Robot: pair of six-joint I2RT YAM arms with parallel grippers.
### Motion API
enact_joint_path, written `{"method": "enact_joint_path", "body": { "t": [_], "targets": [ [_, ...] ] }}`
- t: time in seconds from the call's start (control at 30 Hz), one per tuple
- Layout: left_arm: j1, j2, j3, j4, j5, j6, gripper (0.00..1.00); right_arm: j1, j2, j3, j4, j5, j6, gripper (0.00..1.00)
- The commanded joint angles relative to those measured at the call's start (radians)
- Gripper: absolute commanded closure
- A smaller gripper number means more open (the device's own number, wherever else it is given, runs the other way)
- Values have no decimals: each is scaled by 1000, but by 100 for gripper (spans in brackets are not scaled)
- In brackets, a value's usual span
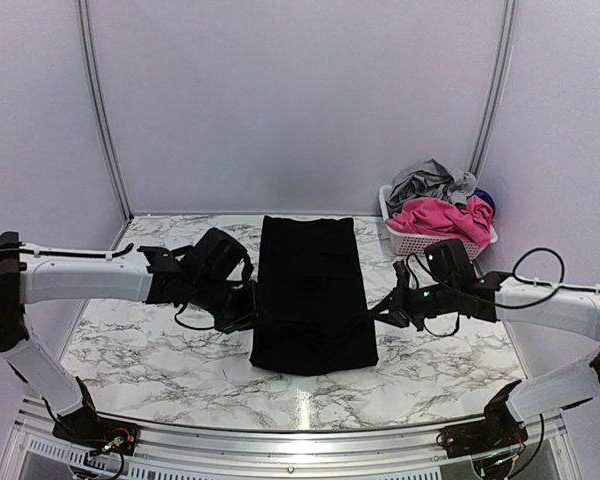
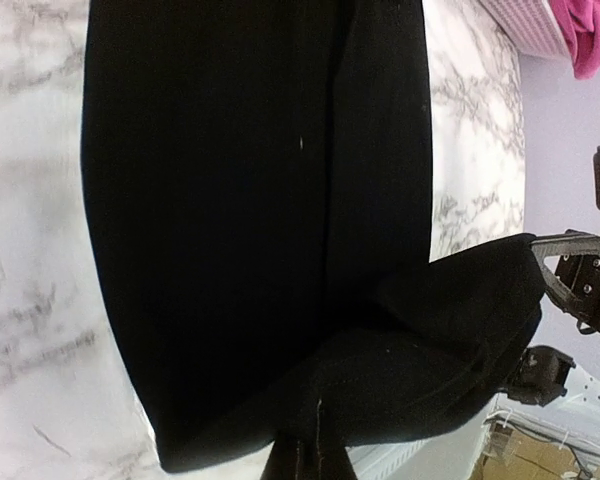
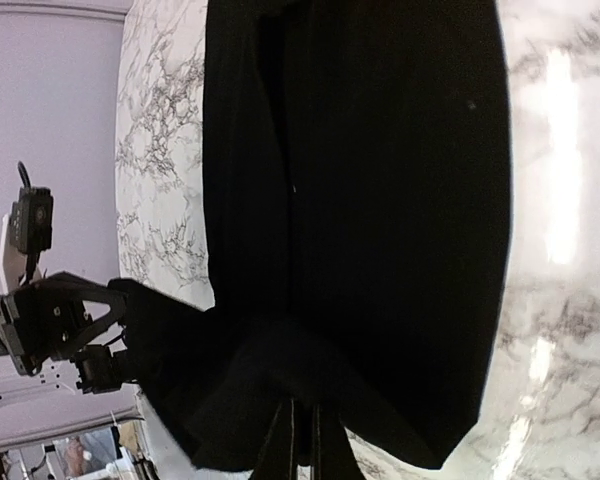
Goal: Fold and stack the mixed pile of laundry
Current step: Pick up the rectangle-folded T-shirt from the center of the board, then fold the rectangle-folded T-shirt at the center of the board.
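Black cloth [image 1: 313,300] partly lifted, centre of marble table [image 1: 130,345]. Left gripper [image 1: 248,312] and right gripper [image 1: 380,312] each clamped on a side edge. Fingertips are lost against the fabric in wrist views. Other garments [image 1: 438,205] heaped in basket [image 1: 410,243], far right, overlapping.

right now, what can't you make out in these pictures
- left gripper tips, top view: black against the black cloth.
- right gripper tips, right wrist view: buried in the cloth's folds.
- blue piece, top view: mostly behind the pink piece in the basket.

Overhead; opposed wrist close-ups on cloth [image 1: 313,300]
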Motion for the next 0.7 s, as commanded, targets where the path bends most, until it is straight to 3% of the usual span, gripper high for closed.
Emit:
{"method": "enact_joint_path", "body": {
  "t": [0.0, 0.33, 0.67],
  "targets": [
    [110, 114, 148, -70, 45, 141, 100, -112, 149, 165, 60, -80, -189, 100],
    [286, 412, 436, -84, 131, 220, 100, -211, 561, 479, 100, -162, -274, 100],
    [339, 575, 564, -78, 130, 241, 100, -274, 734, 613, 110, -183, -303, 100]
  ]
}}
